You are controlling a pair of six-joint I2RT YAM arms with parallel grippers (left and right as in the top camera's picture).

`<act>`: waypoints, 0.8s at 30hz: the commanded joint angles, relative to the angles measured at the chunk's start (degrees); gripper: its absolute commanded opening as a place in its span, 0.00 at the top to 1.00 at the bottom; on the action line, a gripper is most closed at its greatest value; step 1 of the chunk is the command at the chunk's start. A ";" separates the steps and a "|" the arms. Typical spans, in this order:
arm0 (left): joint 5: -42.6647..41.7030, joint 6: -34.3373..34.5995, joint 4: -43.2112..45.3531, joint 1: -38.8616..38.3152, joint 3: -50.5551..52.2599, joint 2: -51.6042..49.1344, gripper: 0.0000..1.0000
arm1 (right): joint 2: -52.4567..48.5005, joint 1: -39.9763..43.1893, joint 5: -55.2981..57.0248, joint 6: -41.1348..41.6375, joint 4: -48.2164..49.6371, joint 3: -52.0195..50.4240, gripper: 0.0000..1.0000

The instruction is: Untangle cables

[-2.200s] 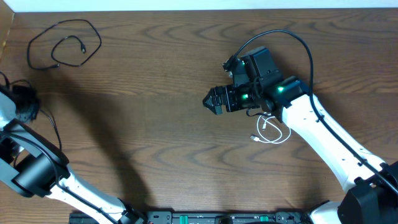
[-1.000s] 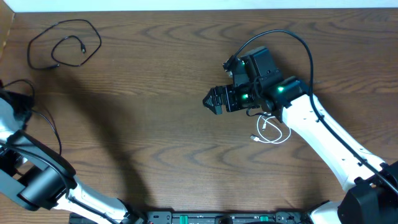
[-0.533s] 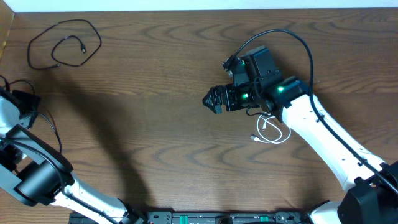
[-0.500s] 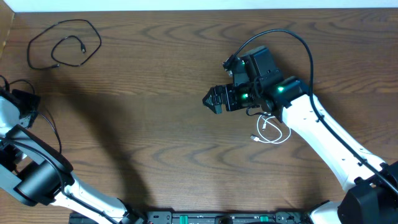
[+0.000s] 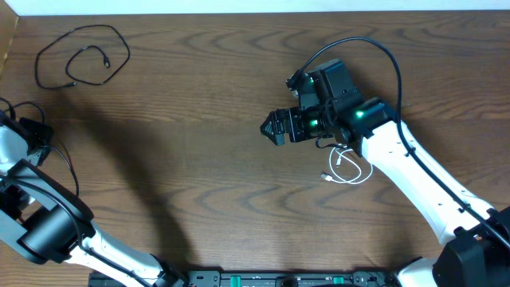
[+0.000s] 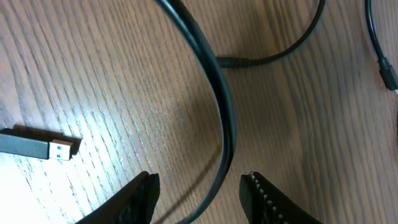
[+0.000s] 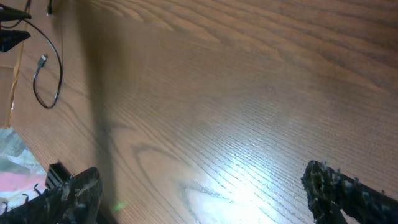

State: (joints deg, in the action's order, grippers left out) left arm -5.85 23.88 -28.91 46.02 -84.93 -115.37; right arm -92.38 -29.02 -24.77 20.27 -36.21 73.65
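Left hand open astride black cable; right hand open near white cable.

Dark wood-grain table, white strip beyond far edge

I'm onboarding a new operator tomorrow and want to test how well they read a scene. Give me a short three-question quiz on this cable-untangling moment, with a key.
1. True or false: the coiled white cord lies next to the white right arm, far from the looped thin black cord.
2. In the left wrist view, what runs between the left gripper's jaws? A) a black cable B) a white cable C) nothing
3. Short answer: how do the right gripper's jaws stand?
Key: 1 true; 2 A; 3 wide open, holding nothing.
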 commanded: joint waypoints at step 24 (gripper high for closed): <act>1.01 -1.01 3.80 0.20 0.28 -2.56 0.92 | 0.31 -0.35 0.46 -1.05 -0.04 0.46 0.01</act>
State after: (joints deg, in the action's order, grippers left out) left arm -5.63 23.33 -25.85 46.02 -84.82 -118.34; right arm -92.38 -29.02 -24.58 20.27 -36.21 73.65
